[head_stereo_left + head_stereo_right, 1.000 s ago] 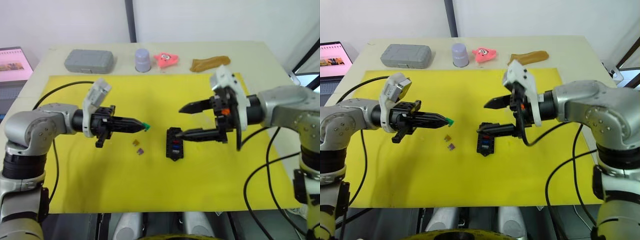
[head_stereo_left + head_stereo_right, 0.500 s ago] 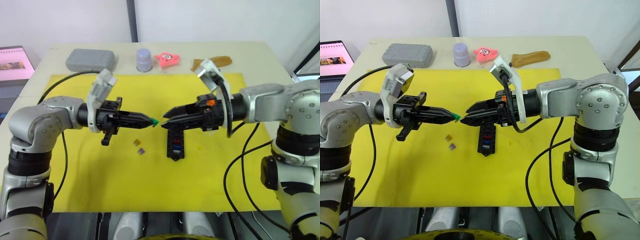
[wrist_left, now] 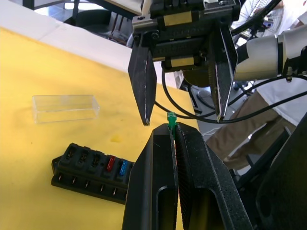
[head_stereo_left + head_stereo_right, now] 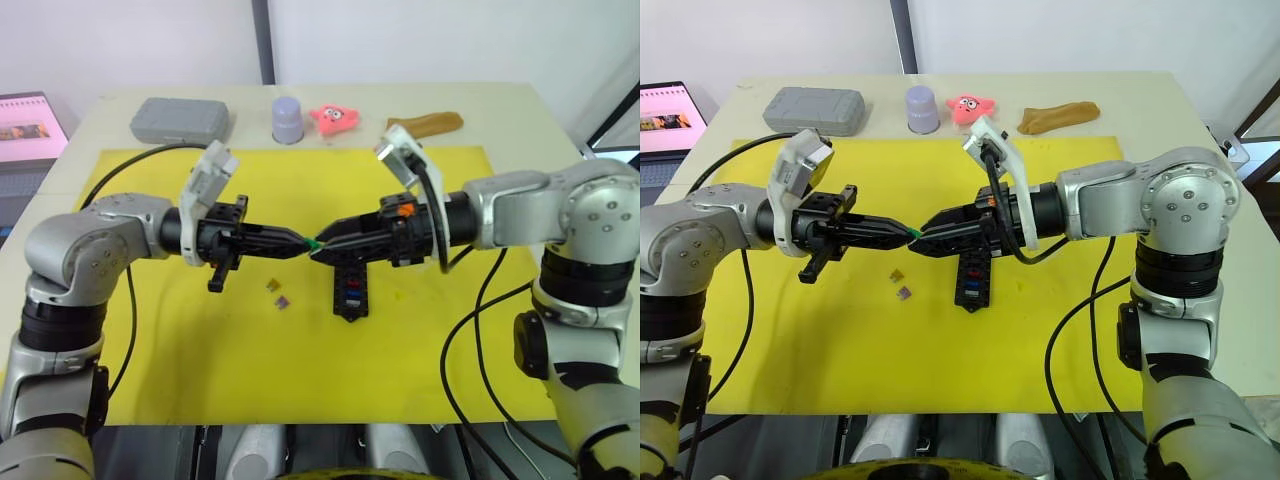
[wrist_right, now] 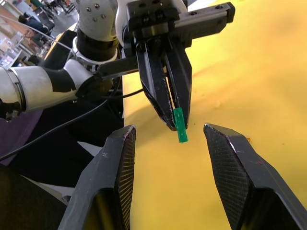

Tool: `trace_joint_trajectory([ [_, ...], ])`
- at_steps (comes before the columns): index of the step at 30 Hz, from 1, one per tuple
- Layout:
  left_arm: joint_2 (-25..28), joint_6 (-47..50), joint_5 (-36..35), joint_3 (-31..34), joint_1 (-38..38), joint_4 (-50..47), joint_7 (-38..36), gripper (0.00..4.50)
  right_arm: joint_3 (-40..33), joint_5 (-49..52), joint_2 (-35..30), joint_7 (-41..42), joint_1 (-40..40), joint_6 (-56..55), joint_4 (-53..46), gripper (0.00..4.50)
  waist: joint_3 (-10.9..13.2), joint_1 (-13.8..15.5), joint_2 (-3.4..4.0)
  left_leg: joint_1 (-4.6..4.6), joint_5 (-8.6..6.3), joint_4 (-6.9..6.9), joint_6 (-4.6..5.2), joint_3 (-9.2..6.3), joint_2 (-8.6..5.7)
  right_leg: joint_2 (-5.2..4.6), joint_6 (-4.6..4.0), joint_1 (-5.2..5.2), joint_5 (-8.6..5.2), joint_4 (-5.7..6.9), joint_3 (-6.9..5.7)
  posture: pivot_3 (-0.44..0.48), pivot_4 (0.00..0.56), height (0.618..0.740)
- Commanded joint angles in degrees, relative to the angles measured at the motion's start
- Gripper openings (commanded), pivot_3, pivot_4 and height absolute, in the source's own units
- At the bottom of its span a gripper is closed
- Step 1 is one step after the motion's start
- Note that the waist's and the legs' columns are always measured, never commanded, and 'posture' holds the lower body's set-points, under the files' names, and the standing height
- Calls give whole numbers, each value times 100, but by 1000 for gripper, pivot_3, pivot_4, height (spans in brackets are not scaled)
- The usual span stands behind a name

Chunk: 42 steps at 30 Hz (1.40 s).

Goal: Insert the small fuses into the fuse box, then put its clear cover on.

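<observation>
My left gripper point(image 4: 301, 241) is shut on a small green fuse point(image 3: 171, 119) that sticks out past its tips, held up above the yellow mat. My right gripper point(image 3: 182, 119) faces it tip to tip and is open, one finger on either side of the green fuse without touching it. Just below the two grippers lies the black fuse box point(image 4: 350, 288), with a red and a blue fuse in its slots. A yellow-brown fuse point(image 4: 272, 286) and a purple fuse point(image 4: 282, 301) lie loose on the mat left of the box. The clear cover point(image 3: 64, 108) rests on the mat beyond the box.
The yellow mat point(image 4: 200, 370) covers most of the table. Along the back edge stand a grey case point(image 4: 178, 120), a lavender cup point(image 4: 287, 118), a pink toy point(image 4: 335, 118) and a brown object point(image 4: 425, 125). A laptop screen point(image 4: 25, 125) sits off to the far left.
My right gripper swung left from above the fuse box to meet the left gripper's tip, its fingers now straddling the green fuse. The left gripper edged right, still holding the fuse.
</observation>
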Motion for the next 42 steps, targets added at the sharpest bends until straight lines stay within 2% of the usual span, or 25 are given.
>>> trace_joint_trajectory([
  [1, 32, -107, -40, 100, -58, -54, 28, 0, 5, 231, -7, -82, -139, -133, -51, 2288, 0, 0, 0, 0, 0, 0, 0, 0, 0, 0, 0, 0, 0, 0, 0, 0, 150, 740],
  [6, 25, -125, -25, 92, -26, -53, 46, 0, 78, 302, -35, -169, -138, -212, -41, 2288, 0, 2, 0, 0, 0, 0, 0, 0, 0, 0, 0, 0, 0, 0, 0, 0, 150, 740],
  [9, 33, -114, -39, 101, -3, -76, 59, 0, 103, 353, -59, -210, -142, -251, -36, 1572, 0, 1, 0, 0, 0, 0, 0, 0, 0, 0, 0, 0, 0, 0, 0, 0, 150, 740],
  [12, 32, -115, -36, 96, -2, -65, 68, 0, 138, 378, -84, -231, -145, -280, -27, 121, 0, 3, 0, 0, 0, 0, 0, 0, 0, 0, 0, 0, 0, -1, 0, 0, 150, 740],
  [13, 31, -119, -35, 92, -3, -56, 70, 0, 155, 388, -98, -236, -146, -293, -24, 19, 0, 3, 0, -1, 0, 0, 0, 0, 0, 0, 0, 0, 0, -1, 0, 0, 150, 740],
  [32, 92, -165, 41, -4, -3, -116, 125, 0, 327, 316, -248, -120, -338, -350, -4, 19, 0, 3, 0, -1, 0, -1, 0, 0, 0, 0, 0, 0, 0, -2, 0, 0, 150, 740],
  [34, 158, -104, 49, -34, 9, -113, 107, 644, 348, 261, -280, -86, -355, -351, -23, 0, 0, 1, 0, -1, 0, -1, 1, 0, 0, 0, 0, 0, 0, -2, 0, 0, 150, 740],
  [36, 252, -154, 152, -103, 23, -125, 45, 1468, 410, 94, -375, 26, -385, -382, -111, 0, 1, 0, 0, -1, 0, -1, 1, 0, 0, 1, 0, -1, 0, -2, 0, 0, 150, 740],
  [40, 382, -563, 550, -343, 48, -105, -116, 3570, 966, -857, -980, 709, -435, -724, -573, 0, 3, 24, 3, -4, -1, -2, 1, 1, 0, 2, 0, -3, 0, -4, -2, 0, 150, 740],
  [42, 427, -1161, 1171, -756, 122, -101, -246, 4470, 1656, -1771, -1602, 1456, -358, -1396, -962, 0, 3, 29, 4, -6, -1, -2, 2, 2, -1, 2, 0, -2, 0, -8, -2, 0, 150, 740],
])
